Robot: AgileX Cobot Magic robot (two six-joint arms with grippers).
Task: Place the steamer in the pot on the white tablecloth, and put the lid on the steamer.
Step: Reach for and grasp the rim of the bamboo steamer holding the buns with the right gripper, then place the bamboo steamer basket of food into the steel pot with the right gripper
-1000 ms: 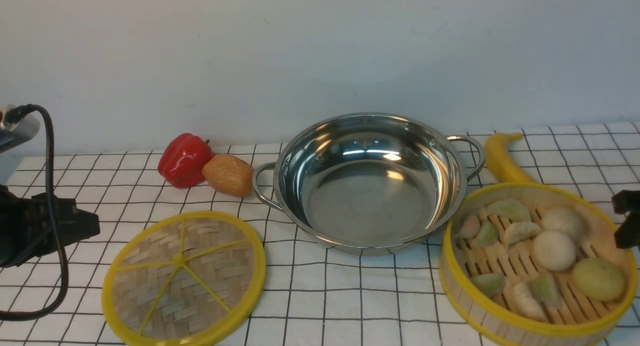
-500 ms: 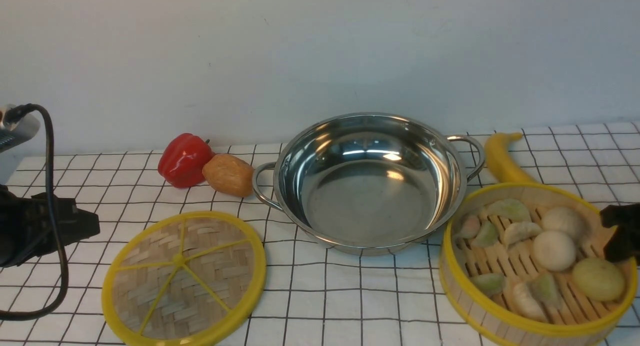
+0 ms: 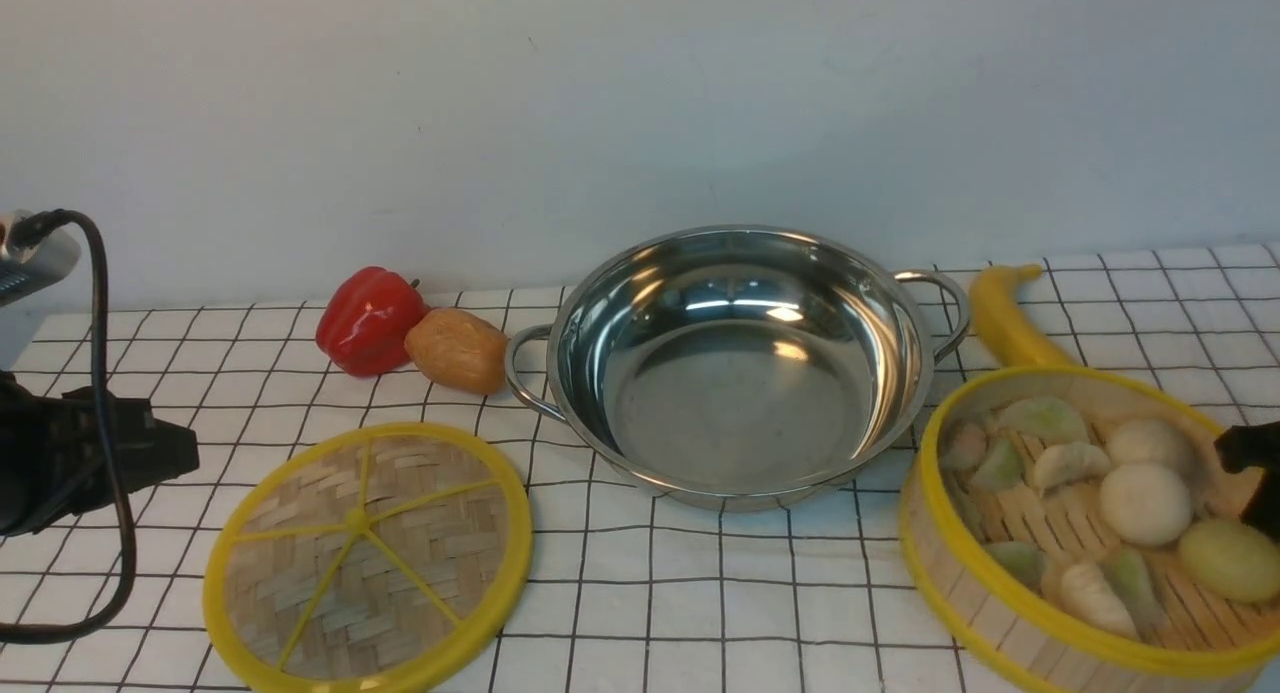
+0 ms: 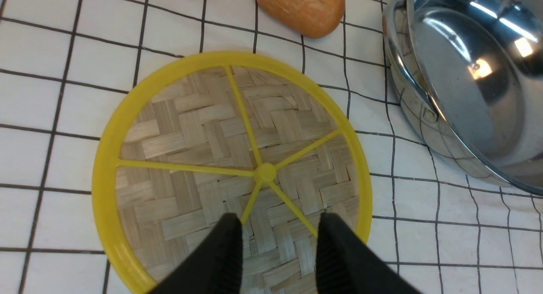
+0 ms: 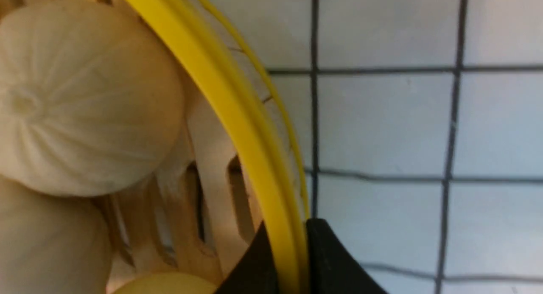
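Note:
The steamer (image 3: pixel 955 588), a yellow-rimmed bamboo basket of dumplings and buns, sits tilted at the front right of the white tablecloth (image 3: pixel 700 603). My right gripper (image 3: pixel 1250 473) is shut on its right rim; in the right wrist view both fingers (image 5: pixel 288 232) pinch the yellow rim (image 5: pixel 220 99). The empty steel pot (image 3: pixel 740 403) stands in the middle, just left of the steamer. The woven lid (image 3: pixel 365 558) lies flat at the front left. My left gripper (image 4: pixel 278 219) hovers open to the left of the lid (image 4: pixel 191 158), touching nothing.
A red pepper (image 3: pixel 368 320) and a brown potato-like piece (image 3: pixel 458 350) lie left of the pot's handle. A banana (image 3: pixel 1005 318) lies behind the steamer. A black cable (image 3: pixel 105 373) loops by the left arm. A wall stands close behind.
My right gripper moved in over the steamer's right rim and closed on it. The steamer shifted slightly right and tilted. The left arm and lid stayed still.

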